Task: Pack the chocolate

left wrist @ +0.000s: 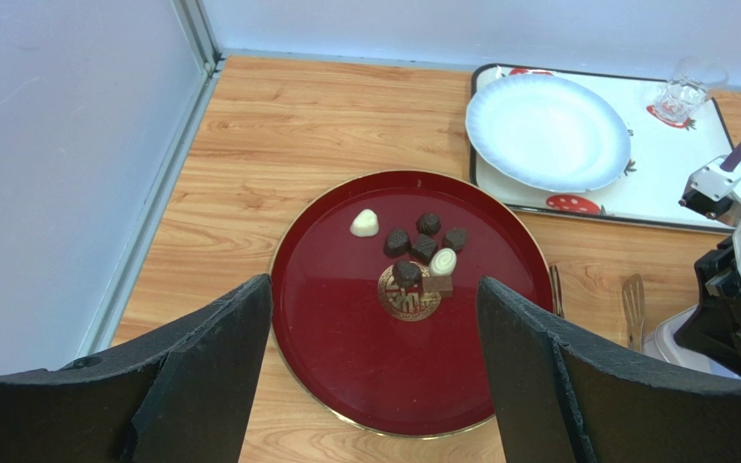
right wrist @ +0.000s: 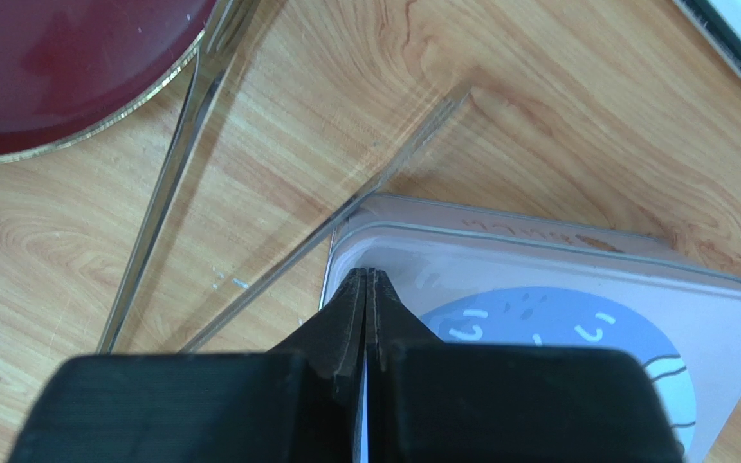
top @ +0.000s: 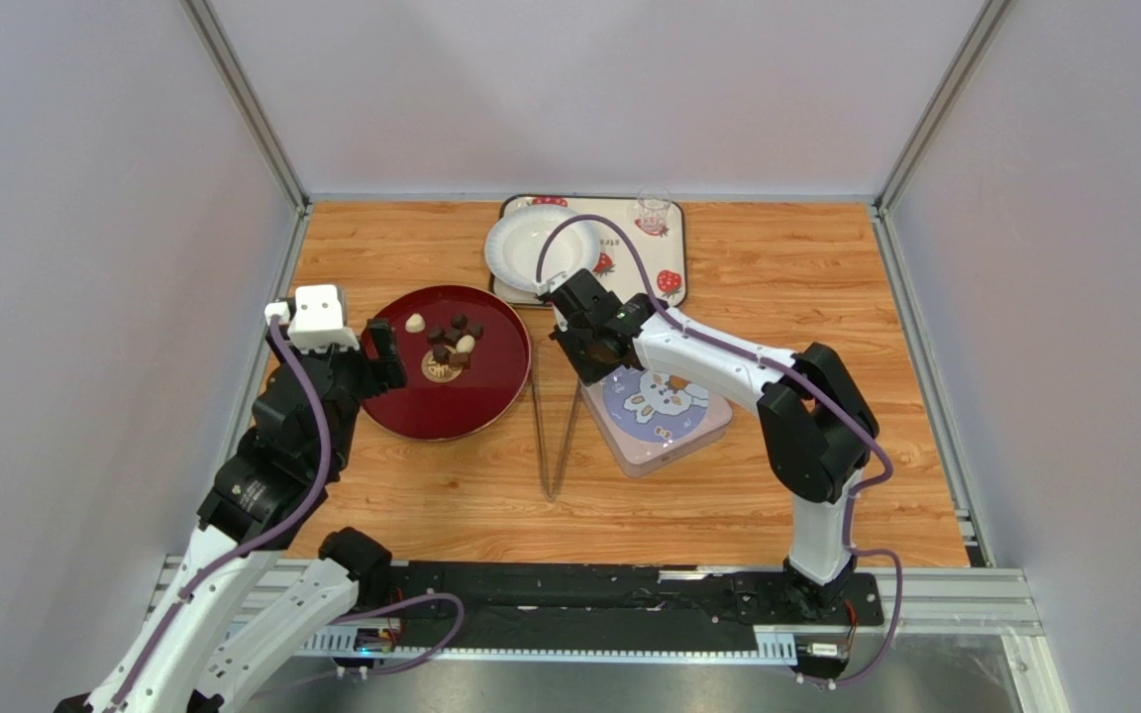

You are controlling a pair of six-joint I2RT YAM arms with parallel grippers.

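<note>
Taking the red tray (top: 402, 406) as landmark: nearest the arm bases, just right of the tray, metal tongs (top: 553, 436) lie on the table (top: 828, 297), hinge toward the bases, legs spread toward the far side. Right of the tongs sits a pale tin (top: 674, 436) with its rabbit-printed lid on. The right leg of the tongs runs up past the tin's far-left corner; whether it touches cannot be told.

The right gripper (right wrist: 366, 283) hovers over that left corner of the tin, its fingers pressed together with nothing between them. The left gripper (left wrist: 374, 308) hangs at the tray's left side, fingers wide apart and empty, aimed across the tray.

The chocolates (left wrist: 425, 254) all lie on the tray: one white piece (left wrist: 365, 223) a little left of the rest, and a cluster of dark, brown and white pieces around the gold emblem (left wrist: 409, 302) at the tray's centre. Eight can be counted.

Beyond the tray, to its right, a strawberry mat (top: 655, 262) carries a white plate (top: 531, 248) and a small glass (top: 652, 210).

As for progress, the visible chocolates are on the tray, none in the tin, and the tin is shut, so its contents cannot be seen. By that showing, the packing of these pieces is left: the lid would have to come off, the pieces go in, likely with the tongs, and the lid go back.
</note>
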